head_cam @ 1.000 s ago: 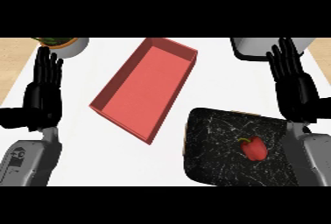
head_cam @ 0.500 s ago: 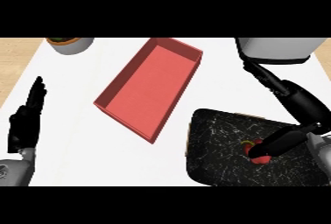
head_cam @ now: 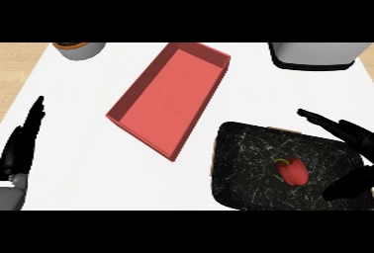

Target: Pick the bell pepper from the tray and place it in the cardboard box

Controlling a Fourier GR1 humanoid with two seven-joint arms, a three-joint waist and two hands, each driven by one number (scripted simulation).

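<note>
Bell pepper waits on the tray as the robot's right hand closes in: the small red bell pepper (head_cam: 292, 171), green stem pointing up-left, lies on its side near the middle of the dark marbled tray (head_cam: 245, 148), which sits at the lower right of the white bench (head_cam: 80, 94). The right hand (head_cam: 340, 129) hovers open over the tray's right edge, fingers straight above the pepper and thumb (head_cam: 349, 186) below it, touching nothing; the pepper sits just left of the gap between them. The left hand (head_cam: 22, 144) rests open at the bench's left edge, fingers up. The red cardboard box (head_cam: 125, 105), open-topped and set diagonally, lies just left of the tray, its near corner a short way from the tray's rim. A grey pot (head_cam: 76, 49) and a grey appliance (head_cam: 318, 55) stand along the far edge. The pepper is likely light and hollow, with a smooth, waxy skin that may slip and a rounded body that may roll; the surest hold appears to be across its widest middle, fingers and thumb on opposite sides, not by the thin stem.
</note>
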